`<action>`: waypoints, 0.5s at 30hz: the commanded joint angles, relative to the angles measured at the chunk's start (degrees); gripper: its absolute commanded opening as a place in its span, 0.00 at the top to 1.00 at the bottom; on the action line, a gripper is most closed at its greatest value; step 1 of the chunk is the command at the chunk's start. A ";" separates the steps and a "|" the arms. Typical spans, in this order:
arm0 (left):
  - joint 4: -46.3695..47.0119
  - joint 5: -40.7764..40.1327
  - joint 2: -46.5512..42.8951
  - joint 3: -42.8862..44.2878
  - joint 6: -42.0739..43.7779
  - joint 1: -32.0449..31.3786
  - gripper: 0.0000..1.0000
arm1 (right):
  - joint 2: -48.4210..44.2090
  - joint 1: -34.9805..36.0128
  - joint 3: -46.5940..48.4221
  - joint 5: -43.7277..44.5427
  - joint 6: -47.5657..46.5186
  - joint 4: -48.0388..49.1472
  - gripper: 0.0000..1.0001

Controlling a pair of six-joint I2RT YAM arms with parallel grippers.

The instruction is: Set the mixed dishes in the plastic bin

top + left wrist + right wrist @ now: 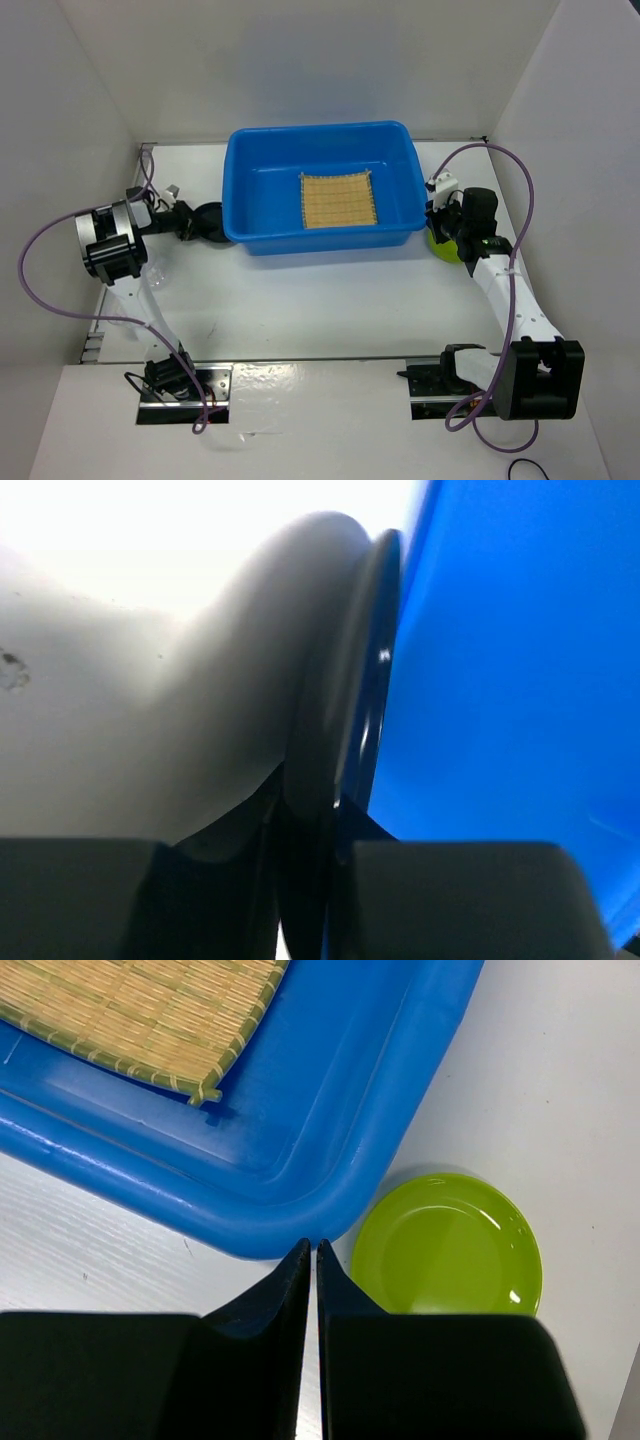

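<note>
The blue plastic bin (pixel 320 131) sits at the back middle of the table with a tan woven mat (pixel 338 201) flat on its floor. A dark round plate (pixel 212 222) lies nearly flat beside the bin's left wall, and my left gripper (pixel 190 222) is shut on its rim. In the left wrist view the plate (pixel 330 700) fills the space between the fingers of that gripper (pixel 310 820), right beside the blue wall (pixel 500 680). A lime-green plate (pixel 443 247) lies on the table at the bin's front right corner. My right gripper (pixel 312 1250) hangs shut and empty over that corner, just left of the green plate (pixel 450 1245).
White walls close in the table on the left, back and right. The bin's right wall (pixel 330 1110) and the mat's corner (pixel 140 1010) show in the right wrist view. Purple cables loop beside both arms.
</note>
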 commanded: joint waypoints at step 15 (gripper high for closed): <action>-6.90 -29.26 -26.55 7.67 -7.38 5.22 1.00 | -0.37 -0.35 1.31 -0.72 -0.27 0.14 0.89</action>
